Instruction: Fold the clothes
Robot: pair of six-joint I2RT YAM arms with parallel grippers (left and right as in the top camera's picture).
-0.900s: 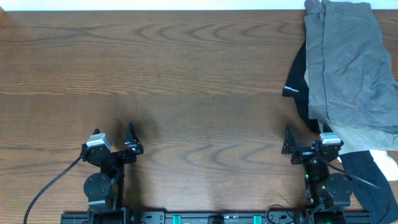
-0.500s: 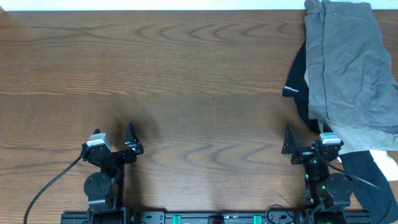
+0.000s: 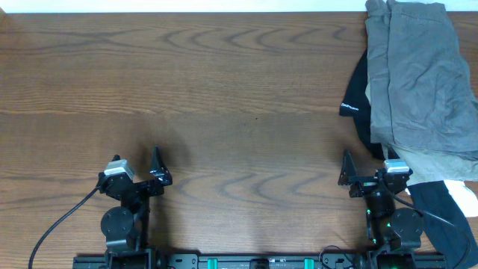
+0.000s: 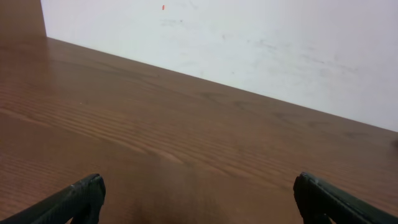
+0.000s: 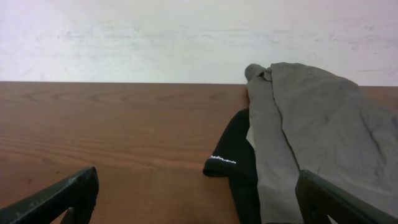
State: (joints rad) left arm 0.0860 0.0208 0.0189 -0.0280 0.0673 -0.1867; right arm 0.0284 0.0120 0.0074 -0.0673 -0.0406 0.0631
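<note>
The grey shorts [image 3: 429,75] lie wrinkled on top of a pile at the table's far right, and also show in the right wrist view [image 5: 336,137]. Both grippers are raised at the near edge. My left gripper [image 3: 136,168] is open and empty over bare wood, far left of the pile; in its wrist view the jaws [image 4: 199,202] frame only the table. My right gripper [image 3: 367,170] is open and empty, just in front of the pile's near left corner; its jaws [image 5: 198,199] point toward the pile without touching it.
A black garment with small white lettering [image 3: 357,101] sticks out from under the pile's left side, also in the right wrist view [image 5: 239,162]. A paler khaki-beige garment [image 3: 441,168] lies beneath the shorts. A dark cloth [image 3: 441,220] and a white item [image 3: 464,196] sit near the right arm.
</note>
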